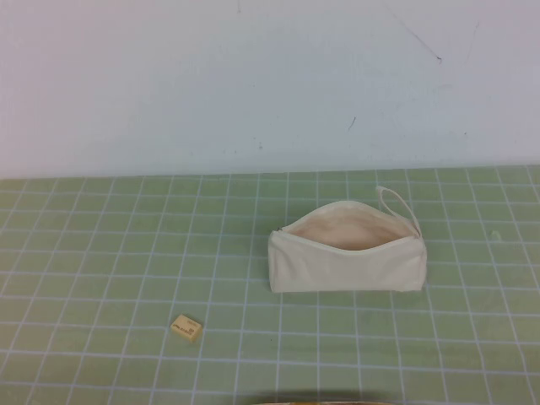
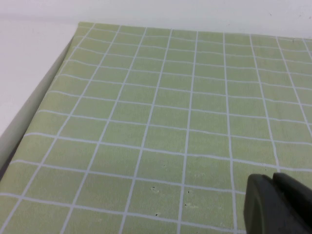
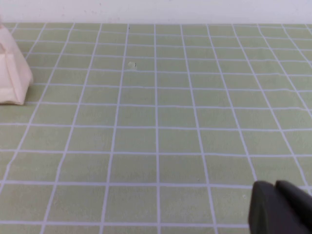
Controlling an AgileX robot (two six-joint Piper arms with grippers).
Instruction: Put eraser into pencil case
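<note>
The left claw [image 2: 278,204] shows only as a dark tip at the edge of its own wrist view, hanging over bare green gridded mat, holding and touching nothing; whether its fingers are apart or together cannot be told. The right claw [image 3: 280,207] appears the same way in its wrist view, a dark tip above the mat with nothing in it, and its opening cannot be judged either. Neither arm enters the high view. The small pale yellow-tan rectangular eraser [image 1: 186,326] lies flat on the surface [image 1: 101,253] toward the robot's left and near its edge, well apart from the cream-white fabric zip pencil case [image 1: 346,261], which stands with its mouth open upward, peach lining showing, loop strap at its far right end. The step in hand seems to be the first reach. The left arm looks better placed: it should descend straight over the eraser, span its narrow sides, and grip low.
</note>
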